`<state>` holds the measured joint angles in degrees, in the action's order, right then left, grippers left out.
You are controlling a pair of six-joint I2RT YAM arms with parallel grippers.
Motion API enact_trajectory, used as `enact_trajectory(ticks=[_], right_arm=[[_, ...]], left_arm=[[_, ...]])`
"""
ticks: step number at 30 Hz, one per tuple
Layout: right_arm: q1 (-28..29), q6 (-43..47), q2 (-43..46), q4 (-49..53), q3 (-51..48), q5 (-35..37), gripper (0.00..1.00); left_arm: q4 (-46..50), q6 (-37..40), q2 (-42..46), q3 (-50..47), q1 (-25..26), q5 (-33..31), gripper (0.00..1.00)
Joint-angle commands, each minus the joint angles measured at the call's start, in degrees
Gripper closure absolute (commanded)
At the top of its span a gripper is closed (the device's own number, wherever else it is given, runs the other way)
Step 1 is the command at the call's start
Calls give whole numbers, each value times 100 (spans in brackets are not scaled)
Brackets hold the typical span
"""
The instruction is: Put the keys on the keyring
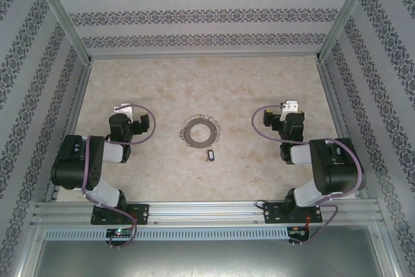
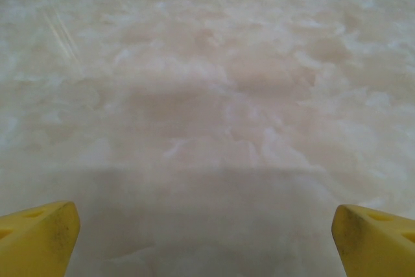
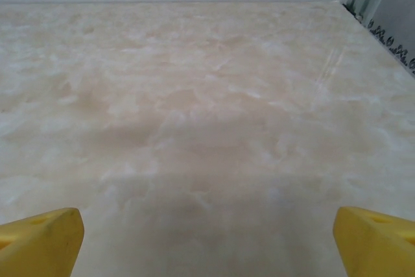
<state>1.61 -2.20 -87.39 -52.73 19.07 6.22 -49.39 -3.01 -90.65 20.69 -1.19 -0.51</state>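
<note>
Left gripper (image 2: 206,243) spread wide, empty; at the marbled table (image 1: 259,82) centre, flat grey keyring (image 1: 188,133) fringed with tiny silvery loops, the small dark oval keys (image 1: 209,154) just beside its near edge; right gripper (image 3: 207,243) likewise wide, empty.
</note>
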Motion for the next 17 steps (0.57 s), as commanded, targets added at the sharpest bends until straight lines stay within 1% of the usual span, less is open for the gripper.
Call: enact_trajectory(ticks=[1,2,4,6,11,17], right_arm=[[-29,-110,62,-111,179,180,2],[-21,-99,63,-110,180,168,2],[-13,-31,72,54,258,32,2],[-11,-13,66,42,254,-34,2],[51,72,65,61,262,-79,2],[-12,122,68,95,281,-376,2]], left_arm=[[-787,84,-51,-11,-83,240,0],[-497,64,38,53,-83,222,0],[-717,81,-36,16,-83,216,0],[-534,81,12,58,-83,210,0],[-612,81,-18,49,-83,203,0],[-597,90,-18,58,-88,205,0]])
